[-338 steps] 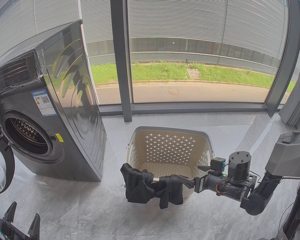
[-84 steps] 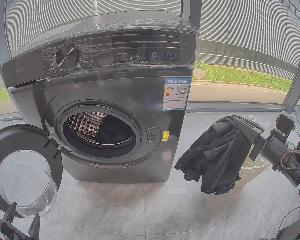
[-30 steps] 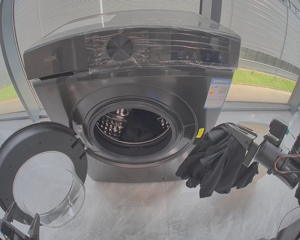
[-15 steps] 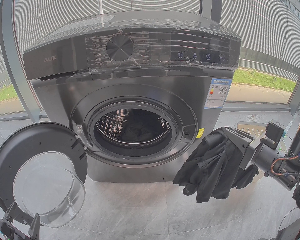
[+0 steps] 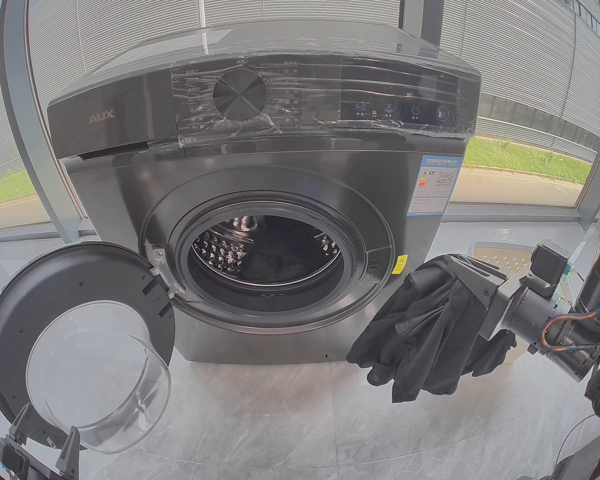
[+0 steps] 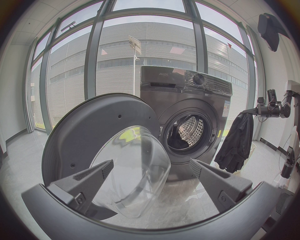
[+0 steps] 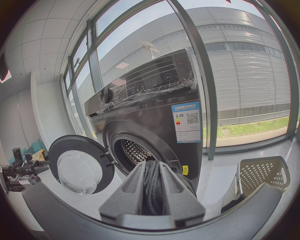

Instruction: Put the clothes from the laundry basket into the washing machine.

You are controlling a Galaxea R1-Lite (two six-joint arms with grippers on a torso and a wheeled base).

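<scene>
A dark grey washing machine [image 5: 262, 156] stands in front of me with its round door [image 5: 81, 337] swung open to the left. Some dark cloth [image 5: 275, 256] lies inside the drum. My right gripper [image 5: 465, 275] is shut on a black garment [image 5: 425, 331], which hangs above the floor to the right of the machine's opening. In the right wrist view the black garment [image 7: 152, 184] is pinched between the fingers. My left gripper [image 6: 150, 175] stands open low at the left, near the open door [image 6: 103, 137], with nothing between its fingers. The cream laundry basket [image 7: 262, 178] sits behind the right gripper.
Tall windows and a dark pillar [image 5: 431, 19] rise behind the machine. Grey tiled floor [image 5: 281, 419] spreads in front of it. The open door takes up the room at the left front.
The camera swung from the basket to face the washing machine. In the last second the right gripper with the garment hardly moved; the left arm stayed put.
</scene>
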